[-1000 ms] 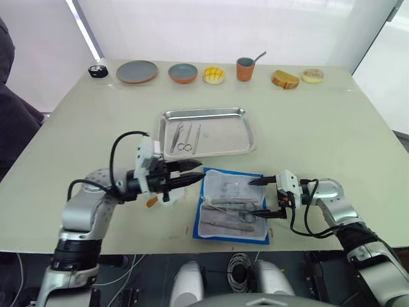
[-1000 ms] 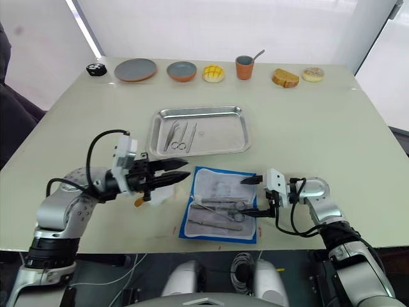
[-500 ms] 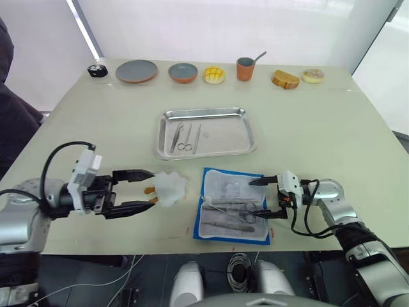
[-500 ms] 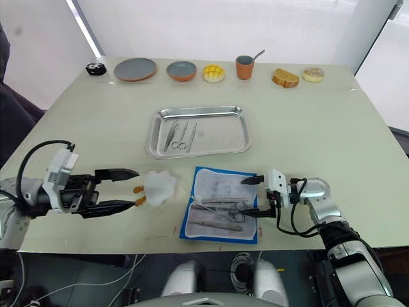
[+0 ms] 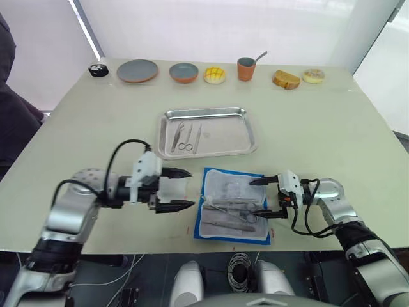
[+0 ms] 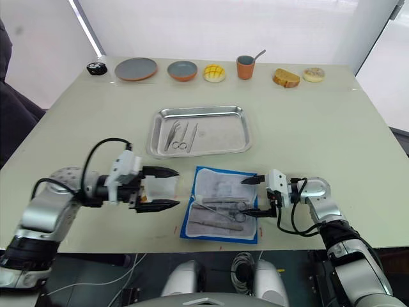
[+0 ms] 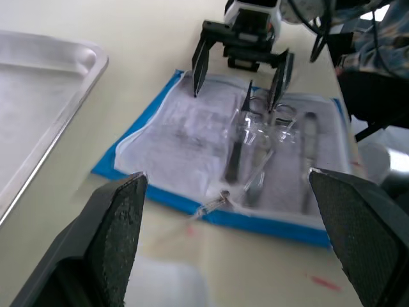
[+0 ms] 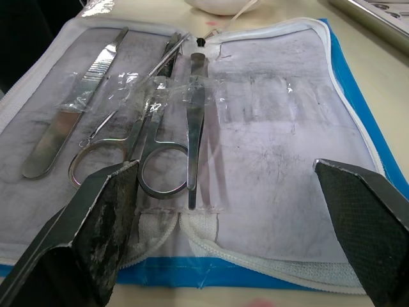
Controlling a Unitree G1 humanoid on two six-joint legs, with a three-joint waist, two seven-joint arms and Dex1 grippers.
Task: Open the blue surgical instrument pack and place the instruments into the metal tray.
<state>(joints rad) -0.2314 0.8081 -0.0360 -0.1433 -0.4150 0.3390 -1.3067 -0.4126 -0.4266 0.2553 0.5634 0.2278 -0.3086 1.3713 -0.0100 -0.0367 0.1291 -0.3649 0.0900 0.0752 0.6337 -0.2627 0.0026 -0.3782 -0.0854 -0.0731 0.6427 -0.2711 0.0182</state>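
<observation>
The blue surgical instrument pack (image 5: pixel 225 187) lies open near the table's front edge, whitish inner face up. Several silver instruments (image 8: pixel 160 147) lie on that face under clear plastic: ring-handled scissors, tweezers and a flat-handled tool. Behind it stands the metal tray (image 5: pixel 204 112) with three slim instruments (image 5: pixel 185 137) in its left half. My right gripper (image 5: pixel 253 198) is open at the pack's right edge, its fingers over the inner face. My left gripper (image 5: pixel 190 188) is open just left of the pack, with a white fluffy toy (image 5: pixel 171 188) lying between its fingers.
Along the far edge stand a small black object (image 5: pixel 98 70), a grey plate (image 5: pixel 137 71), a bowl (image 5: pixel 183 72), a yellow bun (image 5: pixel 214 75), an orange cup with a spoon (image 5: pixel 245 68) and two pastries (image 5: pixel 285 79).
My left gripper opened, pulled away to the left leaving the white toy on the table, then came back so that its fingers flank the toy. The right arm has not moved.
</observation>
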